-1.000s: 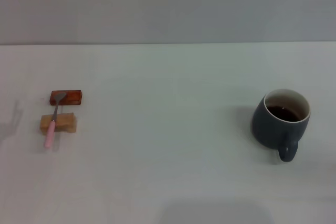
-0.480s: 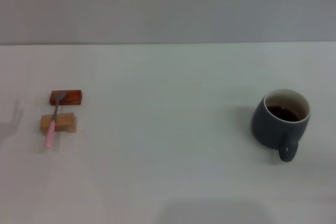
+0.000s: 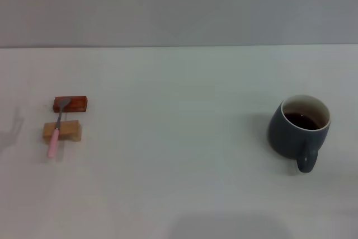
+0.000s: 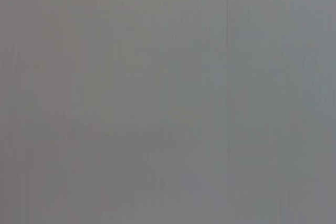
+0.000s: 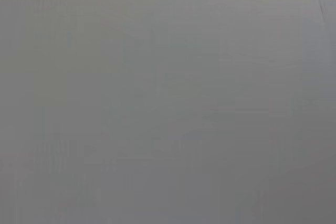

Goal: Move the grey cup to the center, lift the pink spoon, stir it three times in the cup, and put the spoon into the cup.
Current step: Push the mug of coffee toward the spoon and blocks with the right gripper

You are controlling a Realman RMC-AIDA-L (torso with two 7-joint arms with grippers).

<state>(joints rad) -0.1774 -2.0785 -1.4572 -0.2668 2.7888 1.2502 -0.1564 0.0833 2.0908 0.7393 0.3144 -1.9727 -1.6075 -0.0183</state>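
The grey cup stands upright at the right of the white table in the head view, its handle turned toward me and dark liquid inside. At the far left, the pink spoon lies across two small blocks, its metal bowl on the reddish-brown one and its pink handle over the tan one, pointing toward me. Neither gripper appears in any view. Both wrist views show only a plain grey surface.
The reddish-brown block and the tan wooden block sit one behind the other at the far left. The white table ends at a grey wall behind. A faint shadow falls on the table's left edge.
The faint shadow at the table's left edge has shifted slightly. Cup, spoon and blocks have not moved.
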